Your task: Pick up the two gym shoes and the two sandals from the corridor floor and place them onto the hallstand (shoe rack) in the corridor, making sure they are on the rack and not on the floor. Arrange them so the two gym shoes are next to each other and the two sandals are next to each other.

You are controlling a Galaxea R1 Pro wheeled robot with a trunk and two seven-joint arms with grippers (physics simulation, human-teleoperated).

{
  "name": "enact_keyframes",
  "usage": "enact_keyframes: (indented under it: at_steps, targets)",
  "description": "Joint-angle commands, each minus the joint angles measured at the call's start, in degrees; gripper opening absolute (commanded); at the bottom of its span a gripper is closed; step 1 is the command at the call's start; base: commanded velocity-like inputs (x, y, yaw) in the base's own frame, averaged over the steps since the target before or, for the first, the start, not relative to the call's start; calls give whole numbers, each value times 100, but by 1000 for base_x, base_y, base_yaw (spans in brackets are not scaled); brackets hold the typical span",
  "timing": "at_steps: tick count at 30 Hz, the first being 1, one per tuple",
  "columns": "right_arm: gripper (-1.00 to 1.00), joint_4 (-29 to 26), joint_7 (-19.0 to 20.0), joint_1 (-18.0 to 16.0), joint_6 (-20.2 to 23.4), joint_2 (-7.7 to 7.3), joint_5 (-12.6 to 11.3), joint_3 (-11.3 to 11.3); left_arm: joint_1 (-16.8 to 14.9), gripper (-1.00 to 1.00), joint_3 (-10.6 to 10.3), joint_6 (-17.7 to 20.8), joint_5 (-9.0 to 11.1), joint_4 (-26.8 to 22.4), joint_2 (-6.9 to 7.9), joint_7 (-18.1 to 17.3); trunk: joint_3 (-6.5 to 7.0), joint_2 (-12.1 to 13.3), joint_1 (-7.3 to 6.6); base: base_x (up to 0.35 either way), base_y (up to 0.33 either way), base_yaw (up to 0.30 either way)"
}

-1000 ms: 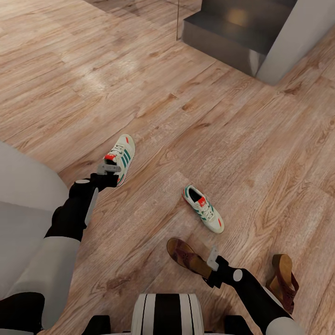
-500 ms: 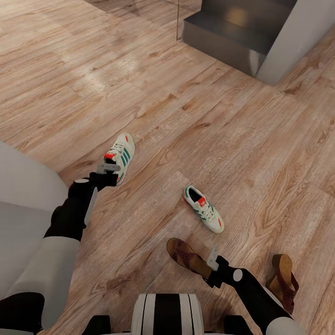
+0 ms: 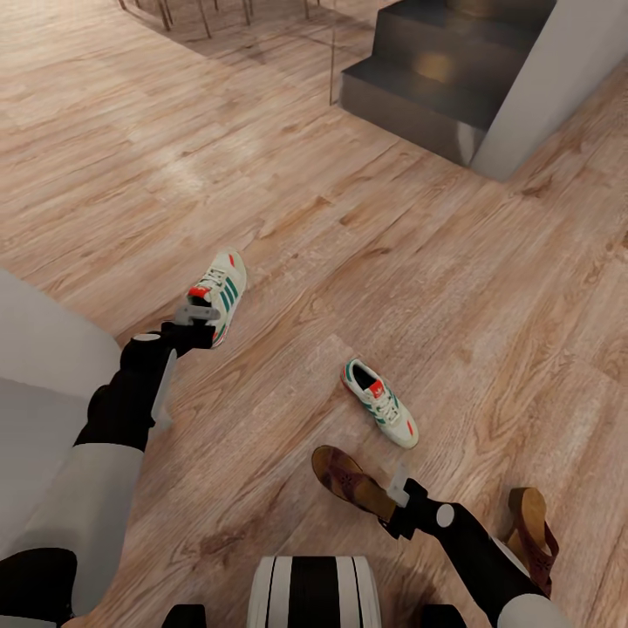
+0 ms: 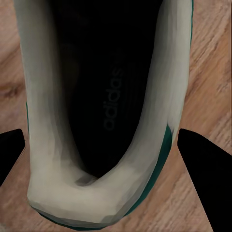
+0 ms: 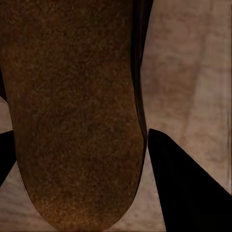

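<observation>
Left gripper (image 3: 199,311) — arm reached forward and down, jaws closed on the heel of a cream-white, green-striped gym shoe (image 3: 220,292) just off the brown wood-plank floor (image 3: 453,262). Right gripper (image 3: 397,485) — jaws closed on a dark brown tan-footbed sandal (image 3: 351,481). Second gym shoe (image 3: 380,402) and second sandal (image 3: 530,534) are seen nearby on the floor.

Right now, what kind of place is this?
Likely a home corridor or entry hall: wood-plank floor, dark stair steps beside a pale wall, and sneakers and sandals scattered about.
</observation>
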Motion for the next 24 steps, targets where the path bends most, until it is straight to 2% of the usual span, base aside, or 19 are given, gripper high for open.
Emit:
enact_keyframes:
  at_steps: [1,5,8,9,10,11,12,14,16,18,21,23,24]
  targets:
    - [-100,-37,14,0,31,-2,13,21,-2,-100,9,22,-61,-7,0,-53,19,0,-3,0,0,0]
    - [-100,-351,14,0,23,45,-10,43,0,-100,2,24,-61,-7,1,-52,108,6,-13,0,0,0]
    - [-100,-821,20,0,19,139,-52,50,1,-100,0,28,-61,-7,10,-46,174,10,-21,0,0,0]
    - [-100,-983,21,0,21,220,-84,50,1,-100,3,29,-63,-7,18,-45,197,11,-24,0,0,0]
    - [-100,-1212,21,0,25,397,-151,49,4,-100,8,30,-88,-7,36,-45,219,12,-26,0,0,0]
    - [-100,-1280,19,0,27,461,-173,49,5,-100,10,30,-100,-7,43,-45,241,14,-29,0,0,0]
    - [-100,-1486,17,0,35,670,-226,49,15,-100,19,30,-134,-7,67,-44,263,15,-31,0,0,0]
    - [-100,-1811,11,0,40,914,-263,45,47,-100,47,30,-162,-7,107,-45,307,18,-36,0,0,0]
    - [-100,-2084,8,0,59,1024,-279,42,78,-100,61,31,-164,-5,172,-45,352,20,-42,0,0,0]
    - [-100,-2393,5,0,119,1090,-379,33,109,-100,72,26,-163,0,303,-40,396,23,-47,0,0,0]
    - [-100,-2710,-216,0,160,1115,-975,-199,128,-100,169,-9,-135,2,498,-21,462,27,-54,0,0,0]
    - [-100,-2959,-586,0,173,1117,-1519,-530,155,-100,446,-55,-119,7,552,-55,507,30,-60,0,0,0]
    - [-100,-3027,-686,0,173,1116,-1645,-615,184,-100,510,-74,-115,9,554,-51,529,31,-62,0,0,0]
